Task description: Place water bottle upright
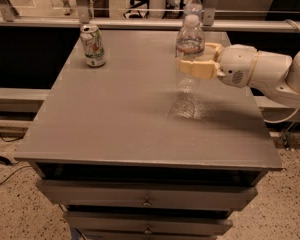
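Currently the gripper (pixel 190 67) is clamped on the bottle (pixel 190 38) at mid-body, just below the label band. It holds the bottle upright over the middle of the table (pixel 115 124), with the base apparently just clear of the surface. Expect a light, thin-walled, crinkly body that yields under pressure and tips easily. Grip the ribbed midsection with moderate force. The can (pixel 93 45) stands well apart.
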You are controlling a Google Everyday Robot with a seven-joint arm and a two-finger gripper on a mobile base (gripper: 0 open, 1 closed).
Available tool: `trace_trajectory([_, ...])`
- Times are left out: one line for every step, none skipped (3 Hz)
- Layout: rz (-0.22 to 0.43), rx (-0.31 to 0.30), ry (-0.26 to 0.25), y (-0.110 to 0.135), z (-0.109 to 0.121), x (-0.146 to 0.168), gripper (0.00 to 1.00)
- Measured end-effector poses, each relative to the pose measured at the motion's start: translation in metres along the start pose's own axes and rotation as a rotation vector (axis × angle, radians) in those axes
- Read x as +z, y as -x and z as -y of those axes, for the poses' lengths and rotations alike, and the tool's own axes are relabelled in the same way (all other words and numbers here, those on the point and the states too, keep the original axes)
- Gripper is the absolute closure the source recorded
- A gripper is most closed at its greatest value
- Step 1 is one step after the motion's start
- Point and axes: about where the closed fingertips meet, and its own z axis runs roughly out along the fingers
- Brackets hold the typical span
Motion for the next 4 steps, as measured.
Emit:
trace_trajectory([0.005, 0.029, 0.02, -0.015, -0.004, 0.002, 0.98])
trace_trajectory([0.004, 0.05, 0.036, -0.023, -0.006, 0.003, 0.75])
trace_trajectory([0.002, 0.069, 0.055, -0.031, -0.008, 0.004, 0.52])
trace_trajectory([-0.002, 0.084, 0.065, -0.039, -0.012, 0.002, 0.22])
